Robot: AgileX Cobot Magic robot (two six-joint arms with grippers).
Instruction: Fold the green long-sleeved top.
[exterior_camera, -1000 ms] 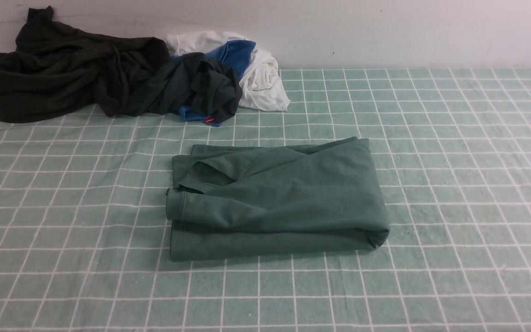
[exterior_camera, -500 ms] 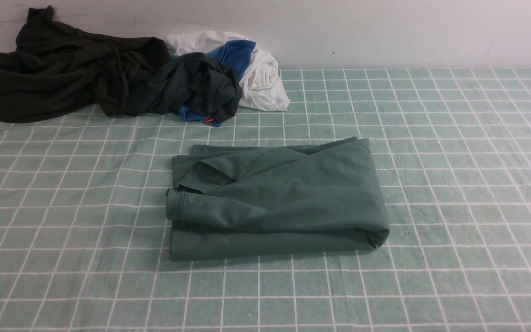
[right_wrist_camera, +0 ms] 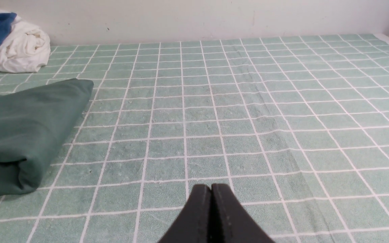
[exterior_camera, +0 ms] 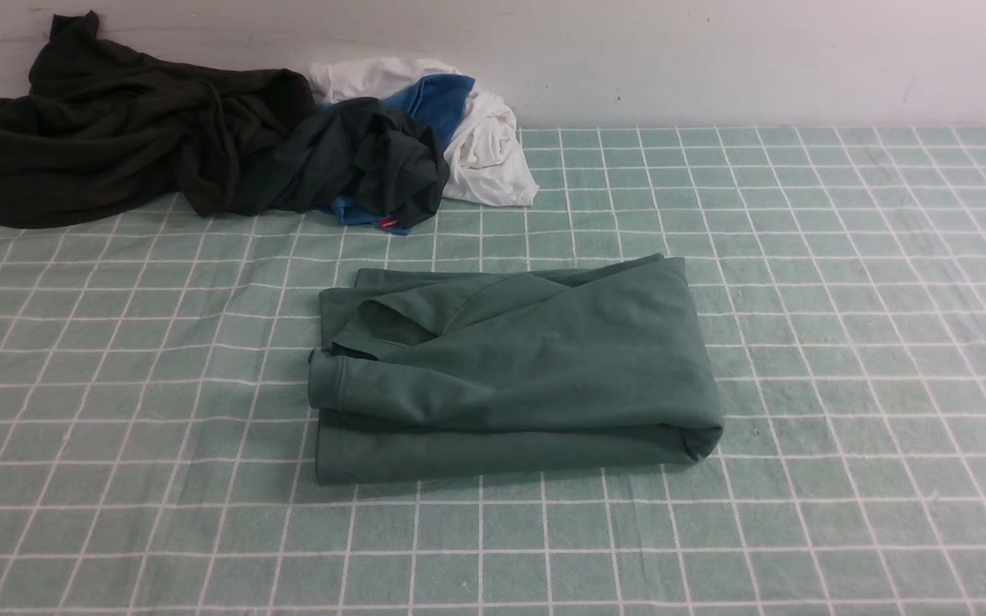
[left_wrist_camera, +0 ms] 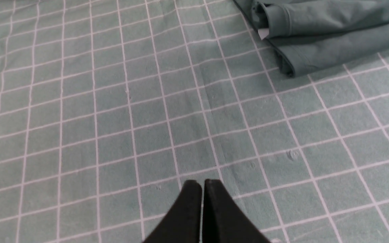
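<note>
Green long-sleeved top (exterior_camera: 510, 368) folded into a compact rectangle at the middle of the checked cloth (exterior_camera: 844, 342), left gripper (left_wrist_camera: 202, 184) with jaws pressed together, holding nothing, well apart from the top, right gripper (right_wrist_camera: 211, 187) likewise closed and empty, top off to its side, touching neither
</note>
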